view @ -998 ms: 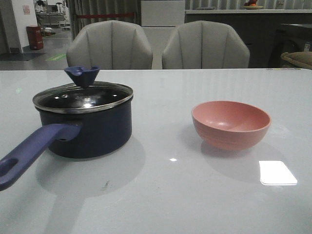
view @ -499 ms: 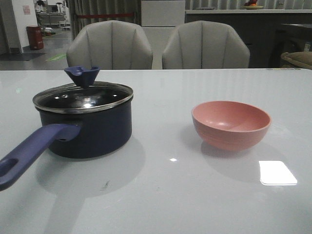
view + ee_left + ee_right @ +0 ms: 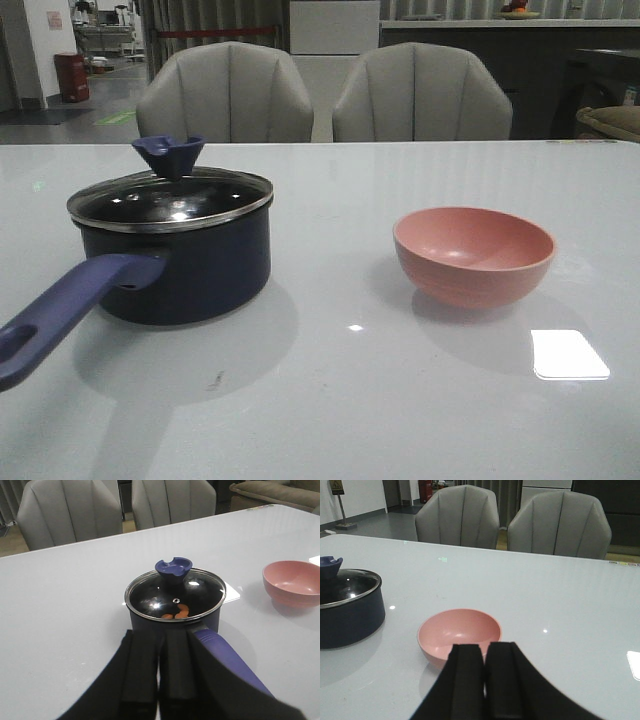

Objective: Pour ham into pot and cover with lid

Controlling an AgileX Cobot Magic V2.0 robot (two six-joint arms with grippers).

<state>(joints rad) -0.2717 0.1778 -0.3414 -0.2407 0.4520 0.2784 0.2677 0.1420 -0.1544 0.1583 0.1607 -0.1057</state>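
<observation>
Orange-pink ham (image 3: 176, 612) chunks are showing dimly through the glass lid (image 3: 170, 198) sitting on the navy pot (image 3: 180, 268), its handle running off-frame. The empty pink bowl (image 3: 474, 254) is standing apart on the worktop (image 3: 330, 400). Both grippers' (image 3: 159, 667) (image 3: 485, 672) jaws are pressing together, grasping nothing.

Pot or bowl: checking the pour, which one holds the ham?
The pot: orange ham pieces show through its glass lid. The pink bowl is empty.

You'll find no legible text, label, brand or number in any view; the wall notice (image 3: 54, 19) in the front view and the yellow floor sign (image 3: 337, 486) in the right wrist view are too blurred to read.
</observation>
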